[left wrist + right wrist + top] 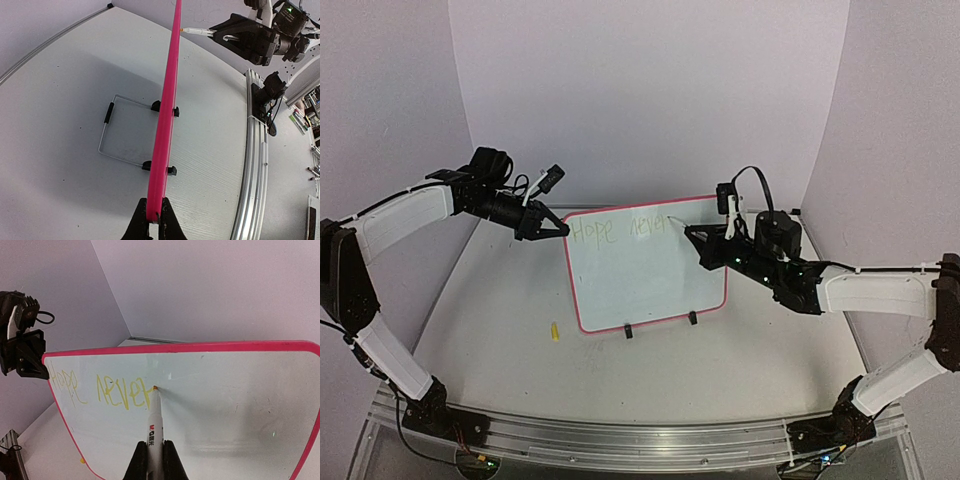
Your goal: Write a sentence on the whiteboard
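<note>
Board (645, 265) stands near mid-table on two black feet (628, 330), leaning back, face toward the arms. Left pincer (560, 229) is closed on the board's upper left edge. Right pincer (691, 232) is closed on a marker (154, 427), tip at the board face just right of the last letter. Sentence (100, 390), yellow-green, one line along the top, reads "Hope never".

Around: a small yellow piece (554, 331) lies on the table (490, 330) left-front of the board, apart from it.

Views:
- Left wrist sees the board edge-on, with the pink frame (167, 100) pinched between both fingers (137, 225).
- Behind the board a wire stand (107, 135) lies flat on the table and meets the feet; only this view shows it.
- The same view catches the marker tip and right pincer past the frame, and pens (302, 117) beyond the table's end. The written face is hidden from it.
- Right wrist gives clear letters; in the top view they are faint.

Surface: the table is white and faintly grained. A metal rail (620, 437) runs along the near edge and carries both bases. Plain pale walls close in behind and at both sides.
</note>
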`<state>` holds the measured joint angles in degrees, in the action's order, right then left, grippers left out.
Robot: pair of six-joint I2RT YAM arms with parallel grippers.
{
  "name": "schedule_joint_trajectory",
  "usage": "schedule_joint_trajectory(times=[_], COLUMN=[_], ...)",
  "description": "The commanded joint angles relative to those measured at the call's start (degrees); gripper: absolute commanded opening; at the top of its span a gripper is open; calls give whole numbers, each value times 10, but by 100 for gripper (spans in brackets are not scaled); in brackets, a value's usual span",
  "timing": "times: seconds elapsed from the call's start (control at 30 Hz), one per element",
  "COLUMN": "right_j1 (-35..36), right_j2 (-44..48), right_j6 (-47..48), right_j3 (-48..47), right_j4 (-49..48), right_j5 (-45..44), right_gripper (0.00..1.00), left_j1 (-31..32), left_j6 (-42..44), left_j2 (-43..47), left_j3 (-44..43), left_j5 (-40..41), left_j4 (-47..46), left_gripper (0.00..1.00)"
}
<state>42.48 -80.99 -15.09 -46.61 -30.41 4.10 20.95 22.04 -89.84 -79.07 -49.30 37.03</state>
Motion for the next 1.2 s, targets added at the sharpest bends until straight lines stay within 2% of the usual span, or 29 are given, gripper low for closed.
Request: schedule_joint_trajectory(times=[0.0, 0.43, 0.8, 0.97, 1.17], right_j1=[-3, -2, 14, 81, 140], right_j2=[9, 55, 129, 92, -9], right_j6=[-4, 17, 28, 39, 32], right_j3=[-7, 11, 13, -6, -29], right_j4=[-13, 15, 100, 108, 25], right_j5=[-28, 17, 115, 87, 53], right_gripper=[0, 0, 0, 0, 0], left_j1=[18, 18, 21, 27, 32], left_j6=[14, 14, 12, 11, 10], left_j2=[-11, -10, -9, -11, -9], left_j3=[-3, -1, 2, 2, 4], left_j5=[21, 22, 23, 23, 25], left_j4=[21, 21, 17, 17, 18], left_gripper=[0, 0, 0, 0, 0])
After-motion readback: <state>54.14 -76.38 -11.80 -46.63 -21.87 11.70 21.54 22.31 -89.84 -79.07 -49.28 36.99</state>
